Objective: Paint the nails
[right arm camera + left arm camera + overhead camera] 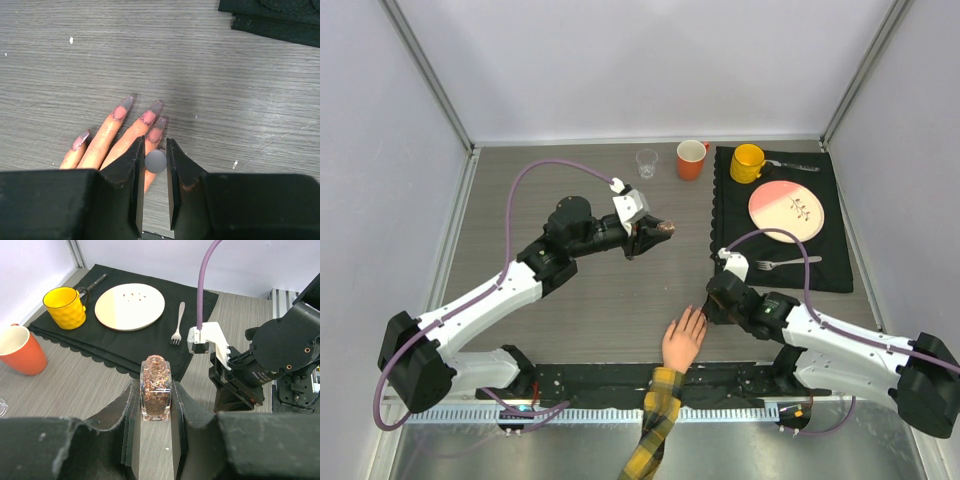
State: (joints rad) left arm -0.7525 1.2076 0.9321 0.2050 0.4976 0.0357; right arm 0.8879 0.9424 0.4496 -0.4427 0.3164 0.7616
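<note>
The peach fake hand [682,340] with a plaid sleeve [658,420] lies palm down at the near edge of the table. Its long nails [149,117] show pinkish, patchy colour near their bases in the right wrist view. My right gripper [155,140] hovers over the fingers, shut on a round grey brush cap [155,161] seen end-on; the brush beneath it is hidden. My left gripper [156,386] is over mid-table, shut on a small clear bottle of coppery glitter polish [156,390], held upright with its neck uncapped. In the top view the right gripper [712,300] sits just right of the fingertips.
A black mat [830,270] at the back right carries a yellow mug [747,163], a pink-and-cream plate [786,211] and a fork [785,263]. An orange mug [691,159] and a small clear cup [647,162] stand near the back edge.
</note>
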